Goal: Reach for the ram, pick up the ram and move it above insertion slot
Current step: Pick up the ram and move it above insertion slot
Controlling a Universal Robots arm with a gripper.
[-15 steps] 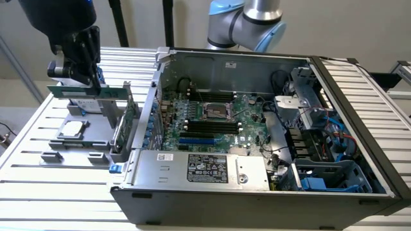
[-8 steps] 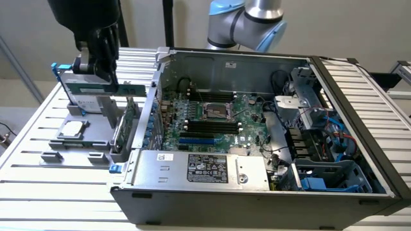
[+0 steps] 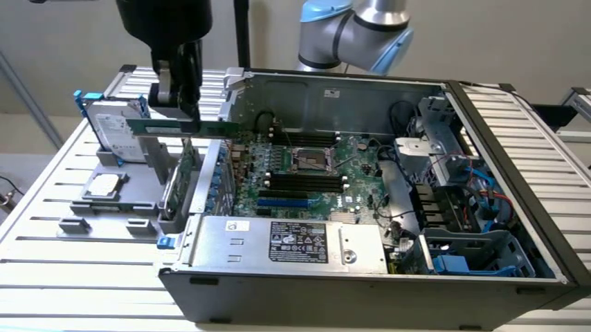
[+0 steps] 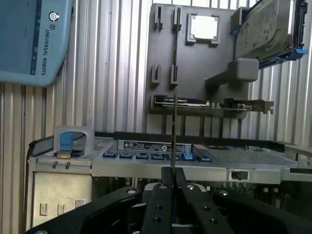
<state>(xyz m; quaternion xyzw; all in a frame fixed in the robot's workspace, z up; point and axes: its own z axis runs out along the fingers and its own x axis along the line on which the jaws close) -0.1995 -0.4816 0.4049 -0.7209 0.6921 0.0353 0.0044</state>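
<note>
The ram (image 3: 152,127), a long thin green stick, hangs level in the air over the grey holder (image 3: 102,207) at the exterior view's left, just outside the open computer case. My gripper (image 3: 187,114) is shut on it from above, near its middle. In the wrist view the ram (image 4: 174,131) shows edge-on as a thin line rising from between the black fingers (image 4: 161,195). The dark memory slots (image 3: 300,181) lie on the motherboard inside the case, to the exterior view's right of the ram and lower.
A silver hard drive (image 3: 115,131) and a lower green expansion card (image 3: 185,173) stand in the holder, with a square chip (image 3: 104,183) beside them. The case wall (image 3: 226,97) rises next to the ram's end. A power supply (image 3: 286,242) fills the case front.
</note>
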